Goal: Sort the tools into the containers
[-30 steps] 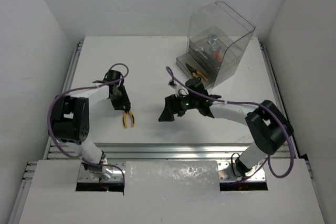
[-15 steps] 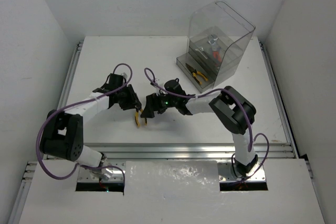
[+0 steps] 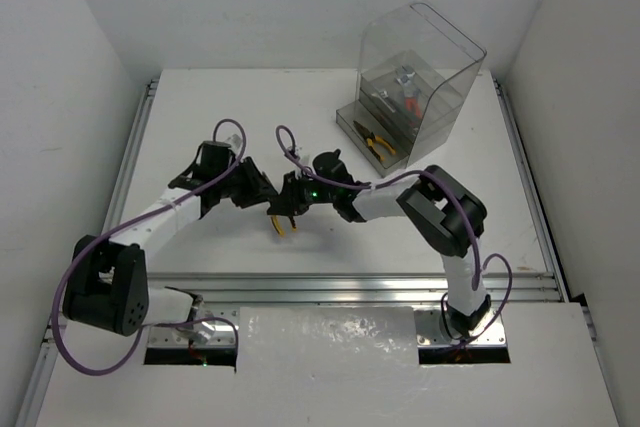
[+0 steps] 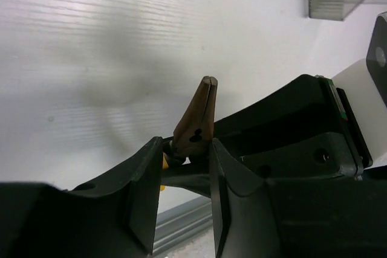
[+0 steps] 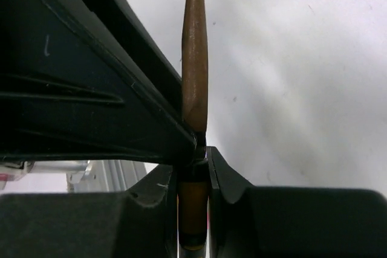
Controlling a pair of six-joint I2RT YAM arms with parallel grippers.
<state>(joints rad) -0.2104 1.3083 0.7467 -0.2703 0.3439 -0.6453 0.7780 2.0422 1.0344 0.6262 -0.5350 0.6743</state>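
**Both claws on one pair of pliers, mid-table**

The left claw (image 4: 184,152) is clamped on the yellow-handled pliers (image 3: 279,224) around the pivot. The brown nose sticks out past its fingers (clear in the left wrist view). The right claw (image 5: 193,164) is closed on the same pliers from the opposite side, pinching just below the nose.

In the top view the two claws meet head-on near the middle of the table (image 3: 200,127). The yellow handles poke out below them toward the near edge; can't tell whether they touch the table.

The transparent box (image 3: 430,57) sits at the far right, well apart from the claws, with grey trays stacked inside. The front tray (image 3: 350,117) juts out and holds the second pliers (image 3: 378,141). A red-handled tool (image 3: 410,103) lies in a tray higher up (type too small to tell).
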